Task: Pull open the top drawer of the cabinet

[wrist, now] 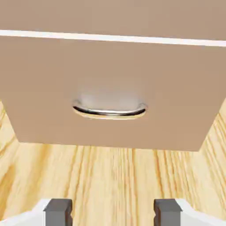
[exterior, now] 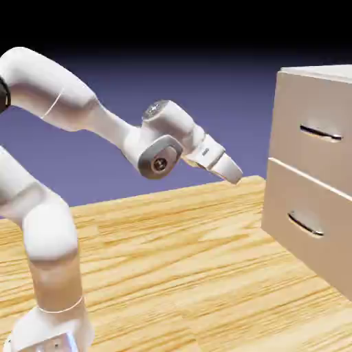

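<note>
Beige flat panels, boxy cabinet [exterior: 313,172] at right of scene on pale wood-grain table [exterior: 172,275]; lighter slab on top. Top drawer [exterior: 316,124] shut flush, above lower drawer [exterior: 309,230]. Slim shiny metallic bar handle [exterior: 320,133] on top front, smooth, likely slippery; best hold at bar's middle, fingers above and below. Drawer probably rigid, sliding straight out with light pull. Gripper [exterior: 230,170] well apart, left of cabinet, tilted down; hand view frames lower handle [wrist: 109,111]; grey fingertips [wrist: 58,211] spread, holding nothing
</note>
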You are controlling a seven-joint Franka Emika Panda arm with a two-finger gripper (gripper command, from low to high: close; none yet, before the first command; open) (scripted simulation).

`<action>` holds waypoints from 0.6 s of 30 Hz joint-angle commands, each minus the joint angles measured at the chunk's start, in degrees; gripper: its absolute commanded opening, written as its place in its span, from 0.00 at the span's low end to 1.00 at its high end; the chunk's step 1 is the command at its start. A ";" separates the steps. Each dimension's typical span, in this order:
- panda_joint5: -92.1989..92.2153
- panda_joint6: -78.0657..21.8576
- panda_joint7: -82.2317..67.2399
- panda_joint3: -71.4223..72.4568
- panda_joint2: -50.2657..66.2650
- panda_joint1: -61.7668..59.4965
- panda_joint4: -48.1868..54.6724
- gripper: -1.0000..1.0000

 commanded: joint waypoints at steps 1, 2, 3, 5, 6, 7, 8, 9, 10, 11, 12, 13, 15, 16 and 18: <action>-2.50 -0.32 -1.87 1.18 0.87 -1.07 0.79 0.50; -4.99 -0.64 -3.74 2.37 1.73 -2.14 1.58 0.50; -7.48 -0.96 -5.61 3.55 2.59 -3.21 2.36 0.50; -12.46 -1.60 -9.35 5.91 4.32 -5.35 3.94 0.50; -14.95 -1.92 -11.21 7.10 5.19 -6.42 4.73 0.50; -17.45 -2.24 -13.08 8.28 6.05 -7.50 5.51 0.50; -19.94 -2.56 -14.95 9.46 6.91 -8.57 6.30 0.50; -22.43 -2.88 -16.82 10.64 7.78 -9.64 7.09 0.50; -24.92 -3.20 -18.69 11.83 8.64 -10.71 7.88 0.50; -27.41 -3.52 -20.56 13.01 9.50 -11.78 8.66 0.50; -29.90 -3.84 -22.43 14.19 10.37 -12.85 9.45 0.50; -32.40 -4.16 -24.30 15.38 11.23 -13.92 10.24 0.50; -37.38 -4.80 -28.03 17.74 12.96 -16.06 11.81 0.50; -39.87 -5.12 -29.90 18.92 13.82 -17.13 12.60 0.50; -44.86 -5.76 -33.64 21.29 15.55 -19.27 14.17 0.50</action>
